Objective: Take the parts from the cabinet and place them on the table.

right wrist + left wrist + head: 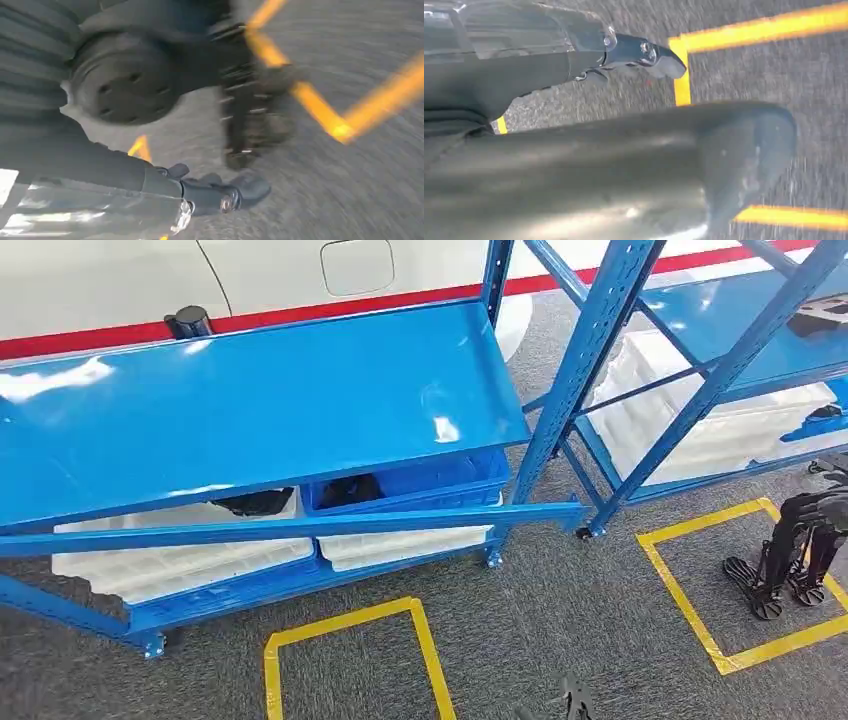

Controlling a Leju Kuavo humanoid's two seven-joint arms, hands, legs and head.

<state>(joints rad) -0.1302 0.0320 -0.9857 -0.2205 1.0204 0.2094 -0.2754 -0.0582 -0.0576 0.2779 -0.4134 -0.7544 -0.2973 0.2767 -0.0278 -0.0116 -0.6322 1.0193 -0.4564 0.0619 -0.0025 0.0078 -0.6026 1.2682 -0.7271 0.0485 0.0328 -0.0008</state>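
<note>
So at this point both my arms were just hanging at my sides. My left hand (644, 52) was down over the grey carpet (540, 640) with yellow floor tape (681, 75) right under it, nothing in it as far as I could see, but the wrist shot was too blurry and too blocked by my thumb to say whether the fingers were spread or curled. Same story with my right hand (220, 192): hanging over the carpet near more yellow tape, apparently holding nothing, finger state honestly unclear.

The parts were all ahead of my hands, low in the blue cabinet (260, 400). One dark round thing stood behind the top shelf, off toward my left hand's side. More dark stuff sat in the blue bin (420, 485) on the lower shelf, with white bins (180, 560) next to it. I couldn't tell its shape or long axis from there.

My guess: the left hand was the nearer one to that round thing, and either hand would've needed a forward reach. The rack's diagonal brace (300, 528) crossed in front of the lower bins, so going in there looked awkward.
</note>
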